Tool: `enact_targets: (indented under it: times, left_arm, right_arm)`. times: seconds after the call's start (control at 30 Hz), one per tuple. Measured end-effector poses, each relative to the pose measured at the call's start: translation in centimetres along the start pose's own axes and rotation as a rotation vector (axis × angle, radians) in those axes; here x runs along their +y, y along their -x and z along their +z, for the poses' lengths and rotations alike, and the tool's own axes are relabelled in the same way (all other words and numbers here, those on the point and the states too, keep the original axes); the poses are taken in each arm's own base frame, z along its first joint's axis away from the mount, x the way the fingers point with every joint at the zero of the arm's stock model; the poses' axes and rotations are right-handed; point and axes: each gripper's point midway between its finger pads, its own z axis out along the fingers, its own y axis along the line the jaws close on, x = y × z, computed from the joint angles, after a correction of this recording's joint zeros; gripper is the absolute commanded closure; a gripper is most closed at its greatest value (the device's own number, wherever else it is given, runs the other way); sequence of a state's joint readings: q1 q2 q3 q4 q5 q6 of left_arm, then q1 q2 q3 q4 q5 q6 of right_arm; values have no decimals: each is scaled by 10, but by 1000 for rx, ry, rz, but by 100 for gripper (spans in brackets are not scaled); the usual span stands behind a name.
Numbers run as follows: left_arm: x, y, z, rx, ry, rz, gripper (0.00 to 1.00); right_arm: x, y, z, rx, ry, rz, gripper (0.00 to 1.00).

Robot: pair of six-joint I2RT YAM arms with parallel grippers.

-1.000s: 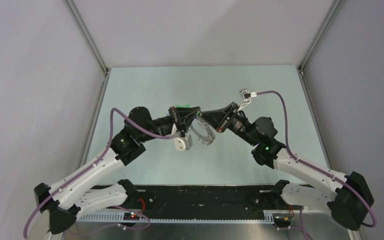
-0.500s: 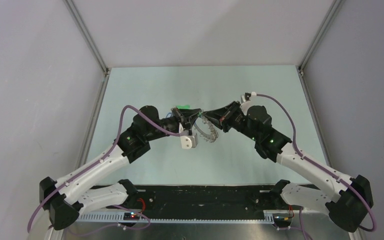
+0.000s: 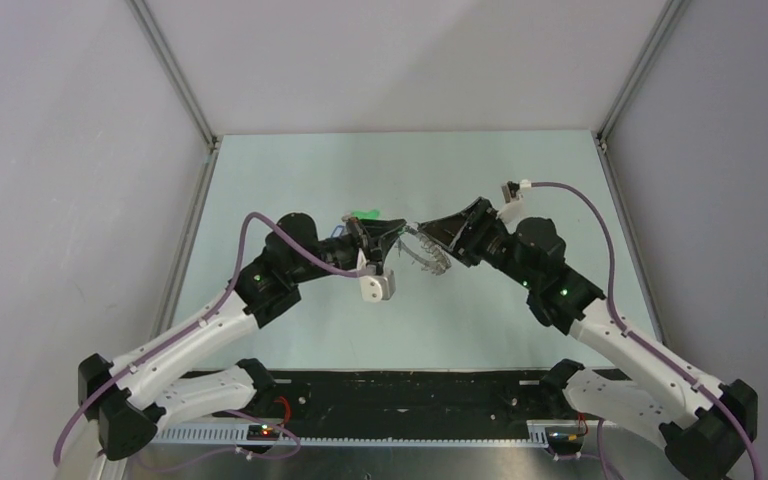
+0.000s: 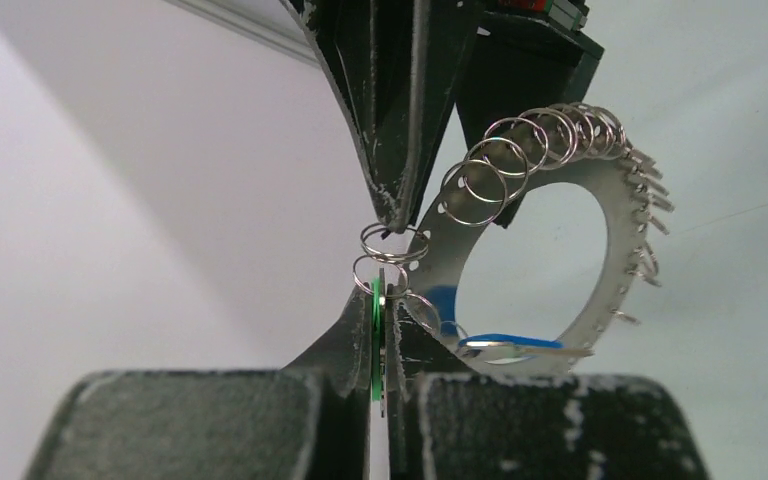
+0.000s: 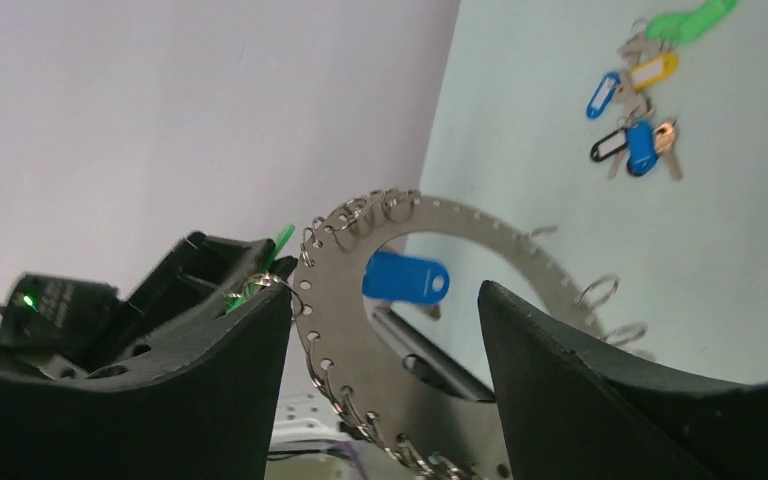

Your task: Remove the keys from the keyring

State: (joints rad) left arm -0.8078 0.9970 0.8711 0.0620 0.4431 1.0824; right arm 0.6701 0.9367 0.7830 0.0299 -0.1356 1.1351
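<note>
Left wrist: left gripper (image 4: 382,300) clamps green-tagged key (image 4: 375,345); keyring (image 4: 623,250) beside.

Over the last second my right tool (image 3: 423,229) has drawn off to the right, its arm swinging out toward the right wall. The keyring (image 3: 432,258) stayed at my left gripper. It hung lower and nearer, and now sits further right, raised and flatter.

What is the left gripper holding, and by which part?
The left gripper pinches a green key tag edge-on between its fingertips, just below a small split ring at the edge of the keyring.
</note>
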Motion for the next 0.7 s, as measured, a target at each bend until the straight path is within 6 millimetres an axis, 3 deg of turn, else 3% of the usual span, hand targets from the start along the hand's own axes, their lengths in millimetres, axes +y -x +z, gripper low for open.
enact_targets:
  times: [0.3, 0.7]
  left_arm:
    - [6, 18, -9, -57, 13, 18, 100]
    - [7, 26, -12, -88, 11, 25, 100]
  right_arm:
    - [-12, 17, -11, -56, 64, -330, 32]
    - [22, 6, -18, -34, 336, -797, 48]
